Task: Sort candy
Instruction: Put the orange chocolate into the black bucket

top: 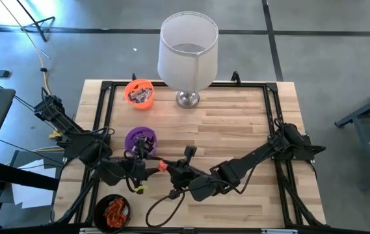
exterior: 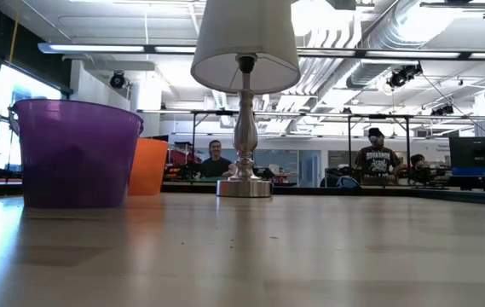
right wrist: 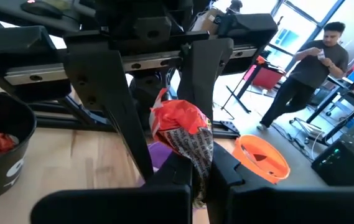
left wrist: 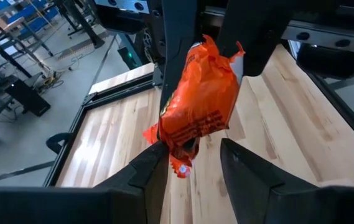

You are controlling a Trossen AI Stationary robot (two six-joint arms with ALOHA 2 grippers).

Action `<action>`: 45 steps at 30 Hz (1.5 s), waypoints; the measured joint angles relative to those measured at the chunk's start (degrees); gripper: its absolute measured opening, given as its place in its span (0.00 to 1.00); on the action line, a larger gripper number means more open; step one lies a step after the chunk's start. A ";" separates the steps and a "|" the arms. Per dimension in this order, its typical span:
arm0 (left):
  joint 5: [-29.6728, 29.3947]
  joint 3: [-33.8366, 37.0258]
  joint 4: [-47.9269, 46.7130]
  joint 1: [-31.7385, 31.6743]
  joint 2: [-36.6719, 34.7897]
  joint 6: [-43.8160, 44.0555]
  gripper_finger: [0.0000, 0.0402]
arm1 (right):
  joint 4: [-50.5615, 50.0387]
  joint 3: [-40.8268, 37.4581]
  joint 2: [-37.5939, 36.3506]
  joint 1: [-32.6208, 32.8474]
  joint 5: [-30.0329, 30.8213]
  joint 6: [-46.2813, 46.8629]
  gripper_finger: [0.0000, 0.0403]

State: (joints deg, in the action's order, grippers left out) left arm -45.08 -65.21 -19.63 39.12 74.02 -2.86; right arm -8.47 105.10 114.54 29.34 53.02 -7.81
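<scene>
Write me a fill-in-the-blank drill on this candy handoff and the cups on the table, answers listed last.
1. The candy between the two grippers has an ____ wrapper.
2. The right gripper is ____ on that candy, facing the left gripper.
3. The black cup holds candies wrapped in ____.
4. The tall thing standing to the right of the purple cup and the orange cup is a ____.

Answers: orange-red; shut; orange-red; lamp

A white-shaded lamp [top: 188,55] stands near orange [top: 139,91], purple [top: 140,138] and black cups [top: 112,212]
</scene>
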 joint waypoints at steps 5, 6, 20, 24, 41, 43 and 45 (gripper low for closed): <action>-0.07 0.00 0.23 -0.47 0.00 0.21 0.34 | -0.02 0.00 0.00 -0.04 -0.05 0.00 0.00; -0.19 0.00 0.25 -0.47 0.00 0.20 0.34 | -0.01 0.00 0.00 -0.04 -0.09 0.00 0.00; -9.57 0.00 0.95 0.77 0.07 -2.43 0.34 | 0.24 1.35 0.15 0.74 0.58 -3.25 0.00; -9.02 -0.02 1.30 0.69 0.04 -2.81 0.34 | 0.12 2.12 0.17 1.21 1.15 -4.51 0.00; -1.99 0.00 3.40 0.64 0.02 -1.87 0.32 | -0.04 1.99 0.17 0.20 -1.78 -2.69 0.00; -1.97 0.00 3.36 0.64 0.02 -1.87 0.28 | -0.04 1.99 0.17 0.20 -1.57 -2.64 0.01; -1.93 0.00 3.31 0.66 0.02 -1.83 0.22 | -0.07 1.99 0.17 0.20 -1.46 -2.55 0.02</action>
State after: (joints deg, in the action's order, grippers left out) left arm -47.01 -65.21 -16.32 39.78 74.04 -4.69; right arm -8.54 107.09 114.72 29.54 51.56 -10.36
